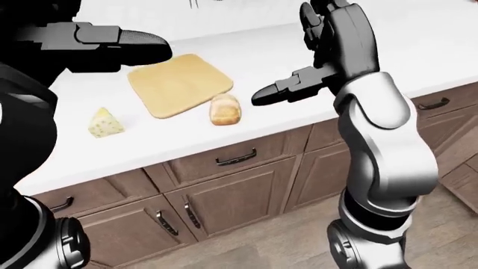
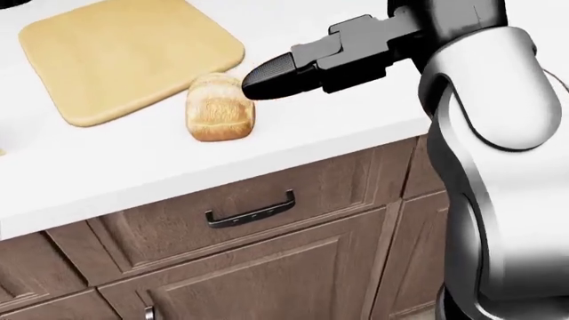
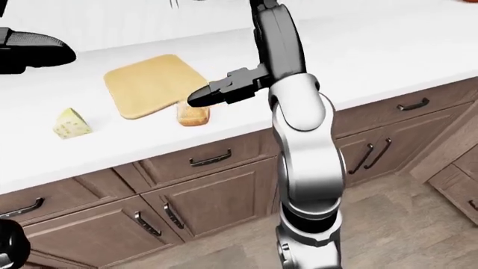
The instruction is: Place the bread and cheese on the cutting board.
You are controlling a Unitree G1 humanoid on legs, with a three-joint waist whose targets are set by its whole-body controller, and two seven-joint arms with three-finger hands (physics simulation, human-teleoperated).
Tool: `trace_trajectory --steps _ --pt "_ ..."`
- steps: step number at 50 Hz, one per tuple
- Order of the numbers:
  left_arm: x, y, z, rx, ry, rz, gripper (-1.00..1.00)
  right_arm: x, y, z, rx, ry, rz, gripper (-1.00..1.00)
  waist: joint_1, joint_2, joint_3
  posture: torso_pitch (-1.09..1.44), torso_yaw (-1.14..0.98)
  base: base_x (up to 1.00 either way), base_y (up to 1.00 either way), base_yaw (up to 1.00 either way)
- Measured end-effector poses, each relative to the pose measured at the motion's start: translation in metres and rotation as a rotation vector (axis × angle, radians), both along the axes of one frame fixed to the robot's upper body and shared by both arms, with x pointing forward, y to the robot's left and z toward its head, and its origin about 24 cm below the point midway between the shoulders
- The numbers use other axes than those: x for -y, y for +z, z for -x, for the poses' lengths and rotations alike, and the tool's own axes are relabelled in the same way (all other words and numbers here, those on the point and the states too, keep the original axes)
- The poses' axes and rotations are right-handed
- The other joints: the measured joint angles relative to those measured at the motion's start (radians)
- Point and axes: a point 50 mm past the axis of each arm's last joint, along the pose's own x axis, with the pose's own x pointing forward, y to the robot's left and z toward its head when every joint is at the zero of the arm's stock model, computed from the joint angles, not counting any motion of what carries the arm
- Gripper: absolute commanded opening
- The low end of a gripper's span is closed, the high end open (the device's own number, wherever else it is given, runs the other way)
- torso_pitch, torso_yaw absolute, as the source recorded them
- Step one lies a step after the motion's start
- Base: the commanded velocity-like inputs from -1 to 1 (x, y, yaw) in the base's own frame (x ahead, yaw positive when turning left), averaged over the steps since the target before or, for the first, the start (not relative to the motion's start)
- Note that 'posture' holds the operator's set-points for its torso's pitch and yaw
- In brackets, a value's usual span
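Note:
A small bread loaf (image 2: 219, 107) lies on the white counter (image 2: 125, 177), just off the lower right corner of the tan cutting board (image 2: 125, 57). My right hand (image 2: 265, 77) hovers open at the loaf's upper right end, fingers stretched out and holding nothing. In the left-eye view a gap shows between that hand and the loaf. The cheese wedge (image 1: 105, 123) stands on the counter, left of and below the board. My left hand (image 1: 145, 45) hangs open above the board's upper left side, also without anything in it.
Brown cabinets run under the counter, with a drawer handle (image 2: 249, 212) right below the loaf and door handles (image 1: 175, 218) lower down. The counter's edge (image 1: 246, 137) runs slantwise across the views. Wood floor (image 1: 448, 224) shows at the lower right.

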Motion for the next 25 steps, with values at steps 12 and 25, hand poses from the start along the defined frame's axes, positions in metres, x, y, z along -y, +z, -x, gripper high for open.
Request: trace_trajectory --steps 12,25 --pt "-0.0065 0.0036 0.0019 0.015 0.035 0.018 1.00 -0.0036 0.0011 0.0020 0.023 0.006 0.002 1.00 -0.005 0.005 -0.025 0.00 0.00 0.00 0.00 0.00" --pt "-0.0062 0.0049 0.0039 0.025 0.036 0.017 1.00 -0.0057 -0.0002 0.0024 0.019 0.032 -0.004 1.00 0.025 0.017 -0.040 0.00 0.00 0.00 0.00 0.16"
